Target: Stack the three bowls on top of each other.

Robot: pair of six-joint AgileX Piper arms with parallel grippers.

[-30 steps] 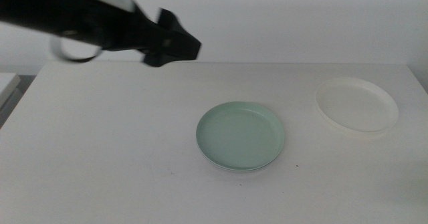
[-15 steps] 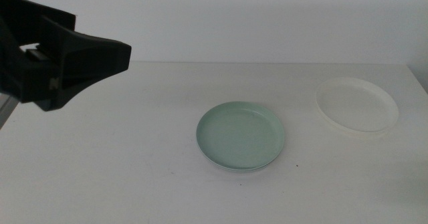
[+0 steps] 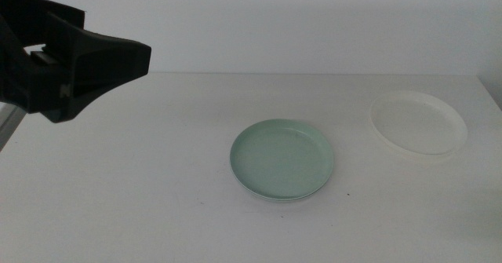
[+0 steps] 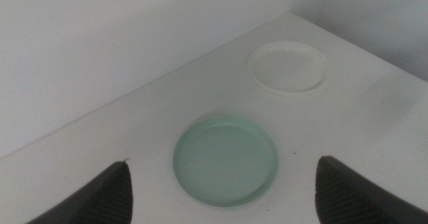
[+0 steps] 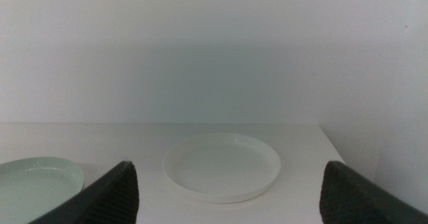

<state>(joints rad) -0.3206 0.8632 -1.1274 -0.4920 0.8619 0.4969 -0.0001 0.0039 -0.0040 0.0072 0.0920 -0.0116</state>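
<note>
A mint green bowl point(image 3: 282, 159) lies at the table's middle. A thin paler rim point(image 3: 304, 125) peeks out beneath it, which looks like the pale grey bowl under it. The white bowl point(image 3: 418, 123) lies alone at the right. My left gripper point(image 3: 118, 63) hangs high at the upper left, away from the bowls. In the left wrist view the left gripper point(image 4: 222, 162) is open and empty above the green bowl point(image 4: 226, 158) and white bowl point(image 4: 287, 67). In its own wrist view my right gripper point(image 5: 227, 164) is open and empty, facing the white bowl point(image 5: 222, 166). It is out of the middle view.
The white table point(image 3: 157, 184) ends at a pale wall point(image 3: 314, 27) behind. Its right edge runs close past the white bowl. A small dark speck point(image 3: 347, 195) lies by the green bowl.
The left arm has swung from the back of the table to the upper left, closer to the camera. The bowls have not moved.
</note>
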